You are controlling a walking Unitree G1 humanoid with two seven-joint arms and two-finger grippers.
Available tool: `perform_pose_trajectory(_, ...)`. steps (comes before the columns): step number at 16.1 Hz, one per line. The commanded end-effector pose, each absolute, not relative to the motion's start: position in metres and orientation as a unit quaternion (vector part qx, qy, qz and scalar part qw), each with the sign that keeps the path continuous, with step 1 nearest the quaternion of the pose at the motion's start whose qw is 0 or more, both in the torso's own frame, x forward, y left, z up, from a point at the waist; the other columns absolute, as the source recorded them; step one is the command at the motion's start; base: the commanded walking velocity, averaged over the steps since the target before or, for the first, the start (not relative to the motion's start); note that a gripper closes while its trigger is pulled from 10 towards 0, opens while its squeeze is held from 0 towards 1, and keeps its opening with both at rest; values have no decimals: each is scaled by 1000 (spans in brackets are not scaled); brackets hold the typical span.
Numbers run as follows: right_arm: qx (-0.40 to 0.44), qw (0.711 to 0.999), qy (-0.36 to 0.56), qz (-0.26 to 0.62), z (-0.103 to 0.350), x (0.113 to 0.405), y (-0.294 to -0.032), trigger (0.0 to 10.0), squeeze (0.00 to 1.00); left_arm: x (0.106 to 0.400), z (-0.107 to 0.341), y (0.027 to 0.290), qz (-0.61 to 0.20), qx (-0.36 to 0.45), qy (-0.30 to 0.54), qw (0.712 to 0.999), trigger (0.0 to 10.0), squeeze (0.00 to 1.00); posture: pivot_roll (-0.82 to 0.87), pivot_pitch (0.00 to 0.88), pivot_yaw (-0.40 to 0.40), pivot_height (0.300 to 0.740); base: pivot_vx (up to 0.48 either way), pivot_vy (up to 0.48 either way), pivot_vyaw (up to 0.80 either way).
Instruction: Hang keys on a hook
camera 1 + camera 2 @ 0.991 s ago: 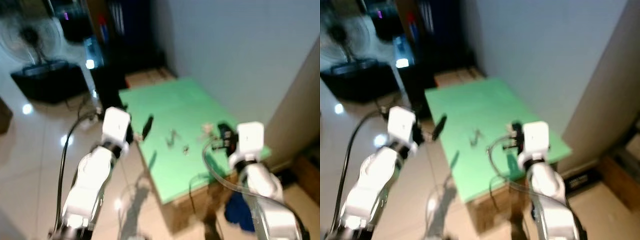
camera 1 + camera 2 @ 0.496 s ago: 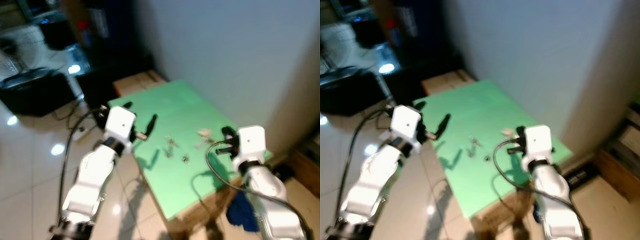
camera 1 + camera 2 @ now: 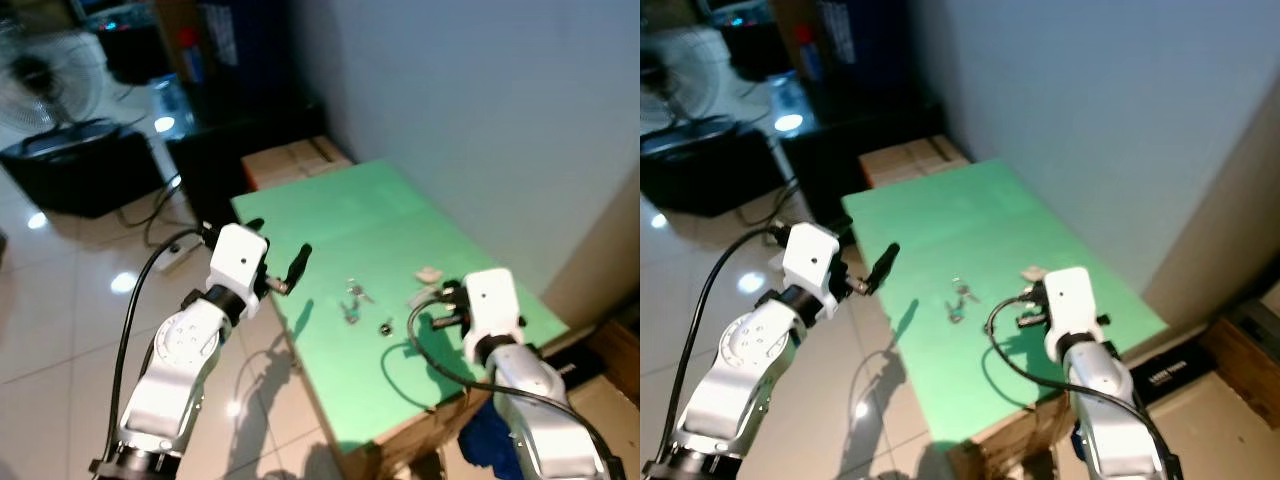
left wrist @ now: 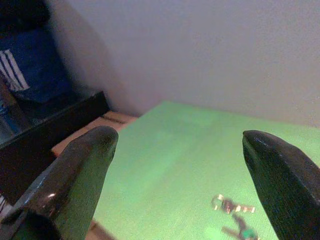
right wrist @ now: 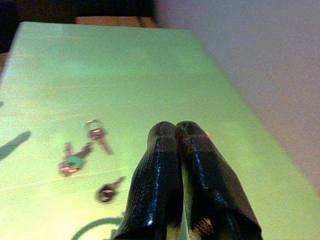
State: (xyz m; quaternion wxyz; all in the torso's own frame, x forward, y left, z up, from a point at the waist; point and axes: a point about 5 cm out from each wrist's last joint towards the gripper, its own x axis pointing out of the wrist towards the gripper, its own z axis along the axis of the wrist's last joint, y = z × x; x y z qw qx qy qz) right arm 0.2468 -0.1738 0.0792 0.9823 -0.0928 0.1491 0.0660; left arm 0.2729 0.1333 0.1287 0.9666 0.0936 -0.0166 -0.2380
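Ahead of both grippers, on the green table, the keys lie loose, roughly midway between the left gripper and the right gripper, touching neither. The left gripper stands wide, its two fingers far apart above the table's near edge, with the keys beyond and below them. The right gripper is pressed closed on nothing, its fingers together well above the tabletop, the keys lying forward of its tips and off to one side with a small dark piece nearer. Against the views from a second ago, the whole scene has shifted and sharpened and the table sits closer under the arms, which indicates camera movement during an approach rather than movement of the keys. A small white hook lies on the table near the right gripper. Assessment: approach is still under way; pickup has not begun.
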Motion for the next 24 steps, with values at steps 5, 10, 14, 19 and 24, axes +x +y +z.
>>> perform_pose_trajectory(5,-36,982,172,67,61,271,-181,10000,1000,271,122,130,-307,96,21,947,10000,0,-70,51,87,740,0,0,0)
perform_pose_trajectory(10,-17,969,221,111,43,308,-174,10000,1000,267,134,137,-326,105,29,939,10000,0,-6,136,101,740,0,0,0)
perform_pose_trajectory(14,-33,957,249,146,42,325,-167,10000,1000,262,138,142,-329,116,35,936,10000,0,41,159,88,740,0,0,0)
perform_pose_trajectory(19,-68,940,279,186,40,332,-168,10000,1000,255,144,150,-330,125,44,935,10000,0,76,172,85,740,0,0,0)
perform_pose_trajectory(24,-99,929,290,207,35,329,-173,10000,1000,250,149,152,-342,139,54,928,10000,0,100,208,104,740,0,0,0)
